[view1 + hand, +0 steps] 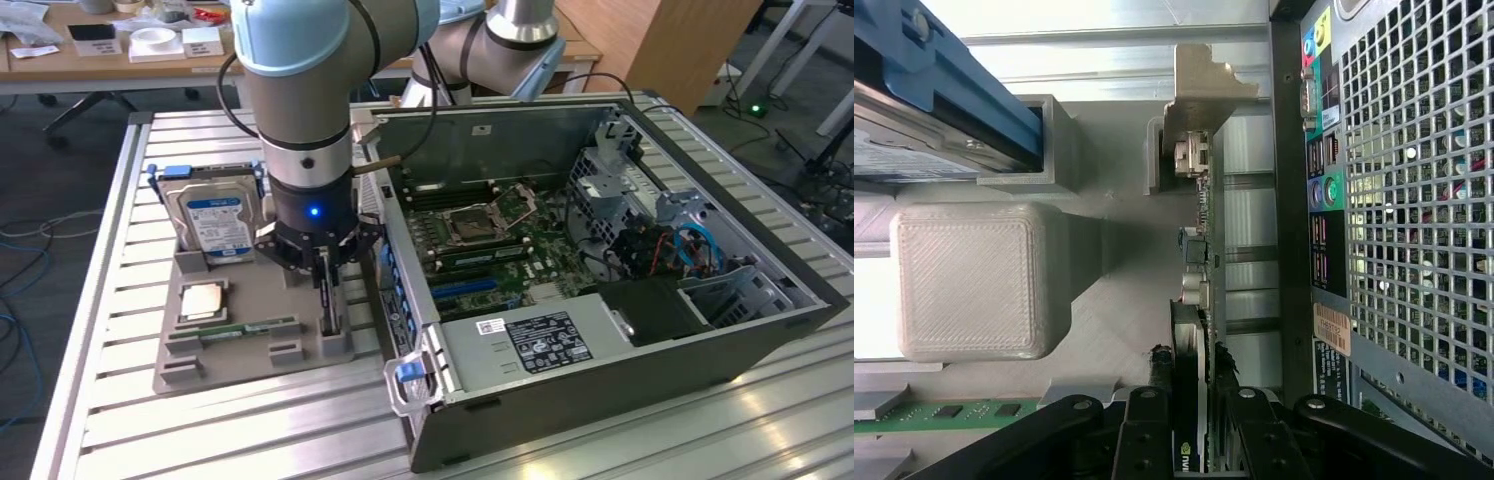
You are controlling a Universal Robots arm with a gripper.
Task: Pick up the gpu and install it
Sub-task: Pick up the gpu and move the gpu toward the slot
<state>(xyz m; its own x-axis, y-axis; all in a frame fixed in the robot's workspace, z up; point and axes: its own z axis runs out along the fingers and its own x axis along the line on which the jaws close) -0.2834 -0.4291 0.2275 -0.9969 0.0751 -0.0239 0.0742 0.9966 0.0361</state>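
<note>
The slatted aluminium table (pixel 200 440) carries everything. On it, toward the exterior view's right, the black and grey desktop computer case (pixel 694 330) lies on its side with the panel off. I judge that this is so the green motherboard (pixel 534 250) faces up and a card can go in from above. Just beside the case sits the grey printed plastic parts tray (pixel 187 370), and its pockets hold each part in a fixed pose. The boxy silver hard drive with the blue-white label (pixel 216 225) leans upright at the far end.

The gpu (pixel 328 310), a thin dark expansion card, stands on its long edge in the tray's slot nearest the case (likely so its top edge is on offer). In the wrist view its silvery metal bracket (pixel 1199 95) is at the far end.

My gripper (pixel 324 262) is right down over that top edge. My jaws have pinched the card. The narrow green memory stick (pixel 254 327) lies untouched nearby.
</note>
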